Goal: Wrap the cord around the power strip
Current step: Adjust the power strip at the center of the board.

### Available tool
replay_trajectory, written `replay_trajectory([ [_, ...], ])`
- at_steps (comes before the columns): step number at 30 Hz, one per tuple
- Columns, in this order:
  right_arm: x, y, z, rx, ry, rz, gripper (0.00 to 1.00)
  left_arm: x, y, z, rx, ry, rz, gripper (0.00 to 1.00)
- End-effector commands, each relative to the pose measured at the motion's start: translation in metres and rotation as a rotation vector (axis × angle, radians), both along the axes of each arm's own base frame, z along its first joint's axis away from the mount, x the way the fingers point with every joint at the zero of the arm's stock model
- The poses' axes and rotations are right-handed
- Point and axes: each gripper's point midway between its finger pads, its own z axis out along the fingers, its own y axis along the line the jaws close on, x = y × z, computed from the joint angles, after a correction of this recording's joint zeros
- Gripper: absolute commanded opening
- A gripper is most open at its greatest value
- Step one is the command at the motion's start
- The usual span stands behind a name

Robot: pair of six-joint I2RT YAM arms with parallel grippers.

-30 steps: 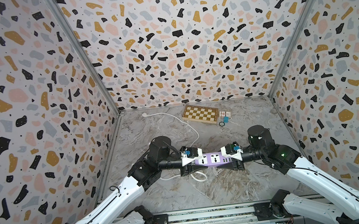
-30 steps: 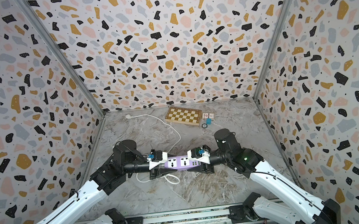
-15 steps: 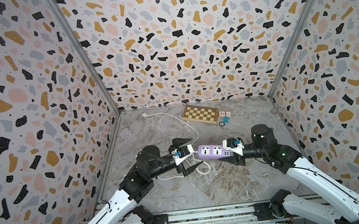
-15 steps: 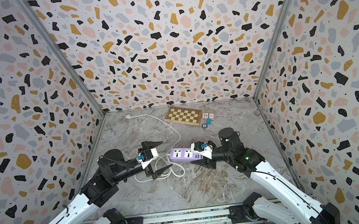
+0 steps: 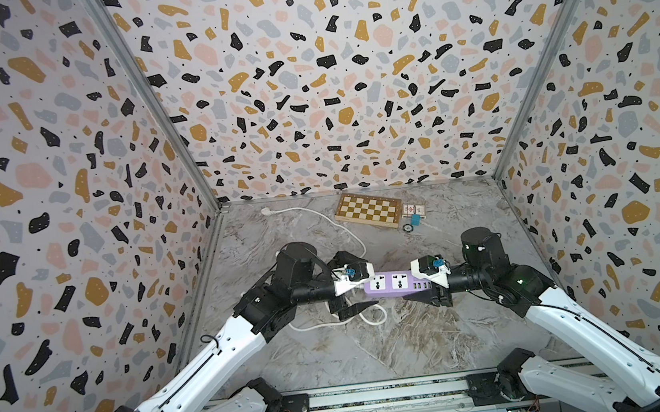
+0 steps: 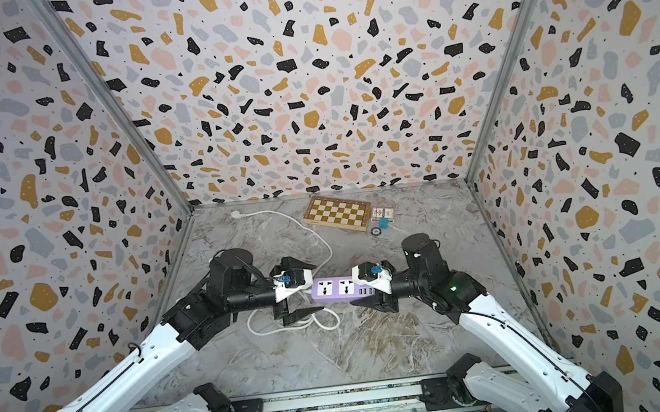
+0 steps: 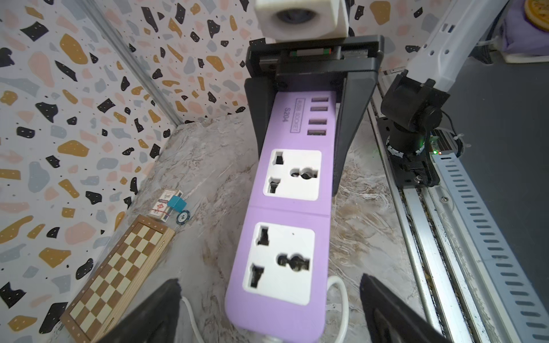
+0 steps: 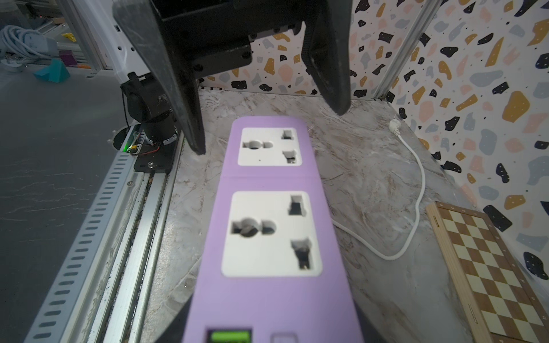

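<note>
Power strip (image 5: 395, 284): smooth lavender plastic bar, rounded corners

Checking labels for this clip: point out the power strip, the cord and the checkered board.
power strip (image 5: 388, 283), in a top view, purple face between its two sockets.
cord (image 8: 395, 125), right wrist view, white plug at its free end.
checkered board (image 5: 368, 210), in a top view, middle of its checkered face.

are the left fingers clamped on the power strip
No, the left gripper has its fingers clear of the power strip, a gap on each side.
</note>
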Motion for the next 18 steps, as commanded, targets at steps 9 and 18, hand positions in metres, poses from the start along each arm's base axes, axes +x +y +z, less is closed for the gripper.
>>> replay_trajectory([
  [9, -0.017, 0.004, 0.032, 0.062, -0.084, 0.080, 0.17, -0.016, -0.014, -0.004, 0.033, 0.087, -0.175, 0.59],
  [18, -0.007, 0.006, 0.015, -0.010, -0.078, 0.016, 0.42, -0.026, -0.015, 0.013, -0.005, 0.079, -0.213, 0.12],
])
